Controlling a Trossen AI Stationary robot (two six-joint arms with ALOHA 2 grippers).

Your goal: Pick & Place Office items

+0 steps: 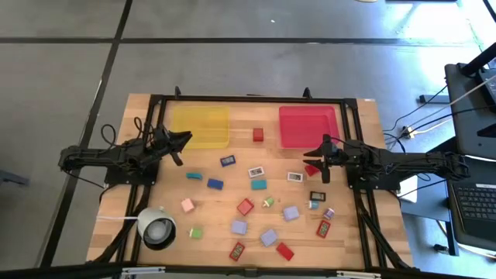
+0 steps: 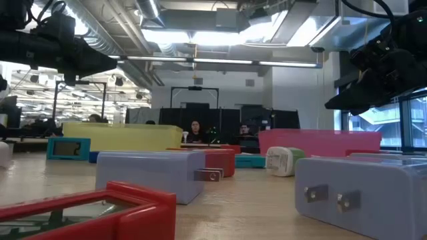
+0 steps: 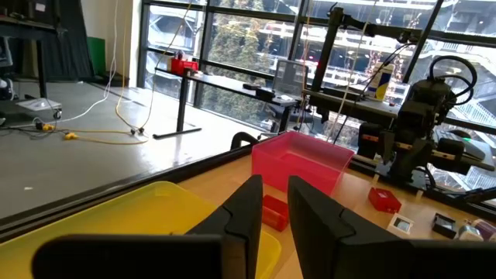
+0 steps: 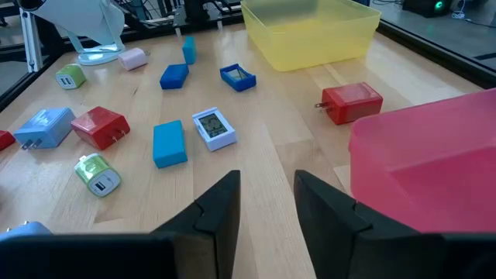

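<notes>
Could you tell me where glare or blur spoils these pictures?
High view: sunlight washes out the floor at the top right. Low view: the nearest red block and lilac block are out of focus, and the ceiling lights glare. Left wrist view: bright windows behind the red tray.

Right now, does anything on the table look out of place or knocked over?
Nothing looks spilled or damaged. The small items lie scattered loose on the table, one red block between the empty yellow tray and red tray. A white desk lamp stands at one corner.
</notes>
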